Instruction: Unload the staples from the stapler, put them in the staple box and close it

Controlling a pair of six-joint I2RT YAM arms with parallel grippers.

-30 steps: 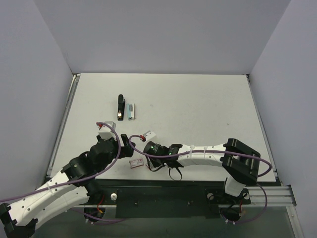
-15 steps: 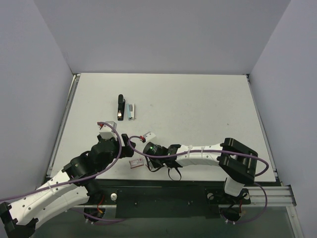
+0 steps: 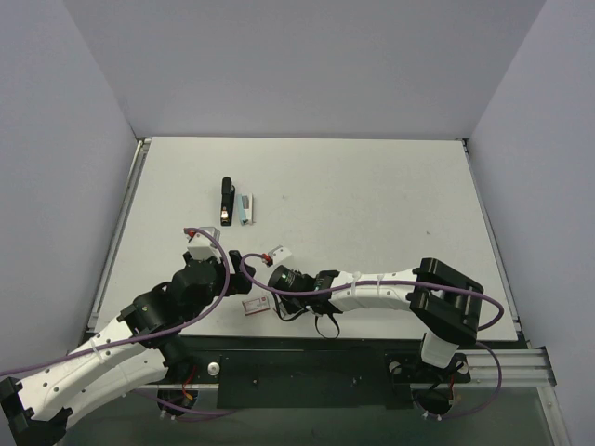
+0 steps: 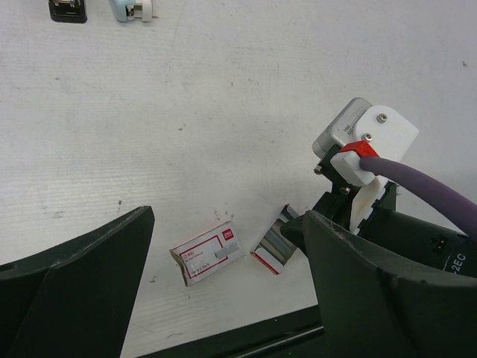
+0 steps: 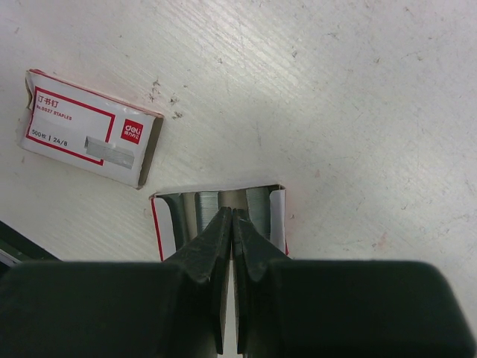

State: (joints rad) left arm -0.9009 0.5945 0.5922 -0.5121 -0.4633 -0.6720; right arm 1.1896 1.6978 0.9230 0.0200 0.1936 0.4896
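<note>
The black stapler (image 3: 226,202) lies far up the table, and only its near end (image 4: 67,9) shows in the left wrist view. Neither gripper touches it. My left gripper (image 3: 226,271) (image 4: 227,216) hangs open and wide above the near table, holding nothing. Below it lies a red-and-white staple box sleeve (image 4: 206,253) (image 5: 91,128) (image 3: 256,306). My right gripper (image 5: 229,214) (image 3: 279,302) is shut, its tips together over the box's open tray (image 5: 160,224) (image 4: 270,250). Rows of staples (image 5: 209,205) lie in that tray. I see nothing between the fingertips.
A pale teal oblong piece (image 3: 245,209) (image 4: 132,9) lies just right of the stapler. The table's near edge with a dark rail (image 3: 307,348) runs close in front of the box. The two wrists are near each other, and the right arm's white camera (image 4: 369,142) stands beside my left gripper's right finger.
The right arm is still over the tray. The left wrist has hardly shifted. Both grippers keep the same opening.
</note>
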